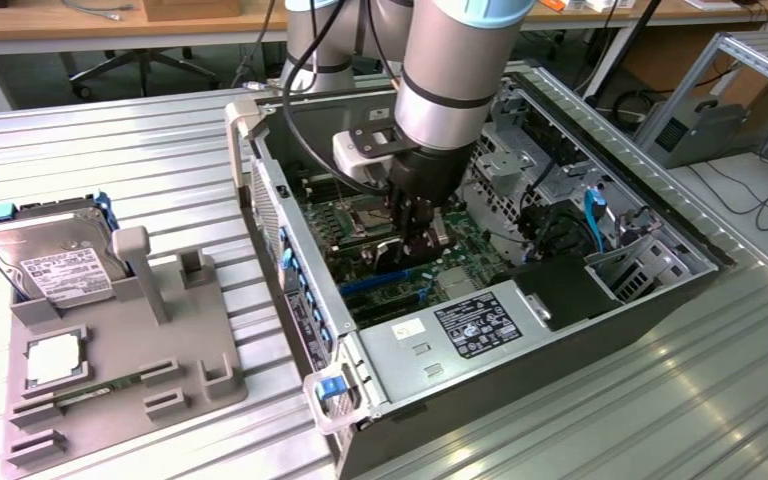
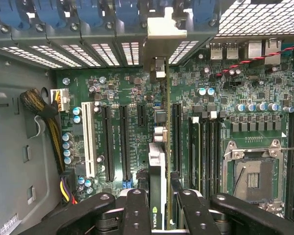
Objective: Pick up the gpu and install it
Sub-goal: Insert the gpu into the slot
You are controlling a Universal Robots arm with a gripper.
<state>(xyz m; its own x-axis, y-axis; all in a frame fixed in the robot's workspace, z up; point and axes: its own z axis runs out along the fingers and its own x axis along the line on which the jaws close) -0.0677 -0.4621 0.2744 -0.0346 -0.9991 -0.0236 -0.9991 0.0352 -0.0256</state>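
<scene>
Two fingers (image 2: 137, 208) of my gripper (image 2: 158, 198) stood partly closed, clamped from either side on the gpu (image 2: 157, 166), which I held on edge (thin side toward the wrist camera). Its pale bracket (image 2: 161, 29) lay up against the rear slot covers (image 2: 112, 51). Its length ran parallel to the black expansion slots (image 2: 123, 142) of the motherboard (image 2: 122, 88). I judged this orientation chosen so that the card's connector edge met a slot squarely. Whether it was already seated, I could not tell. The wrist view gave this alignment and the bare CPU socket (image 2: 252, 176). The exterior view gave the wider setting: my gripper (image 1: 415, 235) deep inside the open computer case (image 1: 271, 210), and, well apart on the exterior view's left, a grey holder (image 1: 157, 330) carrying a hard drive (image 1: 44, 255).
</scene>
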